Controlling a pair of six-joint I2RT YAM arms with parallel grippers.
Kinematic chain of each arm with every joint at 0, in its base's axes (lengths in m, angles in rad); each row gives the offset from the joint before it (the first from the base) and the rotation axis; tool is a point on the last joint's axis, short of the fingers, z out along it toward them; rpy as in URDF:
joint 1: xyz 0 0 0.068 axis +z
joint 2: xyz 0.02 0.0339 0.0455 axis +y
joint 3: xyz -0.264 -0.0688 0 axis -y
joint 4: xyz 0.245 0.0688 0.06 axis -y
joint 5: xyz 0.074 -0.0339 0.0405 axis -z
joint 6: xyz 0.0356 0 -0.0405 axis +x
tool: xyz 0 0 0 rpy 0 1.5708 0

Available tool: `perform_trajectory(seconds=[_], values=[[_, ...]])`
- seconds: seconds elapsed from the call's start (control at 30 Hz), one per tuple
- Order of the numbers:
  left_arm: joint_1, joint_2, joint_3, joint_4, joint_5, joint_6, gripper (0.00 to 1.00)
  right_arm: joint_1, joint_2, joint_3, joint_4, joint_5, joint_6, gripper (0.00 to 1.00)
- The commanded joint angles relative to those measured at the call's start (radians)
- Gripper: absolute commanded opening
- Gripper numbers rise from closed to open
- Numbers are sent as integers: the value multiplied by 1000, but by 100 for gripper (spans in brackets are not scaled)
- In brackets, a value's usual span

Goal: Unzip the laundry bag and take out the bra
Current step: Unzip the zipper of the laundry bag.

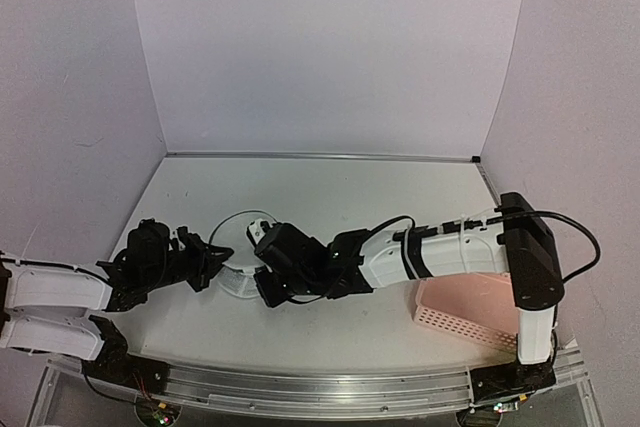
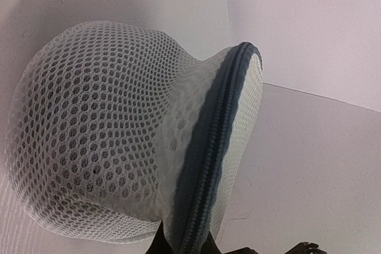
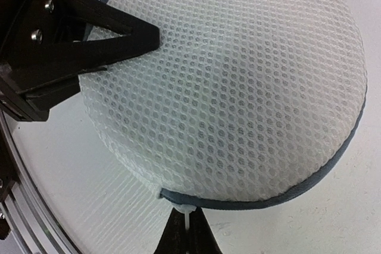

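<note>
Light, floppy bag (zipper rim stiffer) should handle best by that rim, where left gripper and right gripper pinch.

1. Laundry bag: round, made of white honeycomb mesh that is translucent.
2. Zipper rim: dark blue-grey band around the circular edge, closed along every stretch in view.
3. Shape: the mesh bulges into a smooth dome on one side of the rim.
4. Position: held up over the table by both grippers, left of centre in the top view.
5. Contents: cannot be made out through the mesh.
</note>
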State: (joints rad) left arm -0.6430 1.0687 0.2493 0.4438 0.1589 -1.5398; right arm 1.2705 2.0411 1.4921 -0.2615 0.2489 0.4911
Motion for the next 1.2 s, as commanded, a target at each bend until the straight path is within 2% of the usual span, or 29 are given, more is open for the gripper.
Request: perform_trajectory(seconds=[0.0,0.5,0.9,1.07,1.17], values=[[0,15,42,-1,48,70,0,0,-102,-58,4,30,-57,0],[2,186,183,-1,288,295,0,-65,-236,-256,26,1,-131,0],[43,399,422,-7,575,517,0,-137,-373,-467,80,85,-113,0],[70,501,510,-56,674,589,0,-177,-430,-534,86,109,-114,0],[78,549,572,-131,687,665,0,-201,-462,-569,94,112,-118,0]])
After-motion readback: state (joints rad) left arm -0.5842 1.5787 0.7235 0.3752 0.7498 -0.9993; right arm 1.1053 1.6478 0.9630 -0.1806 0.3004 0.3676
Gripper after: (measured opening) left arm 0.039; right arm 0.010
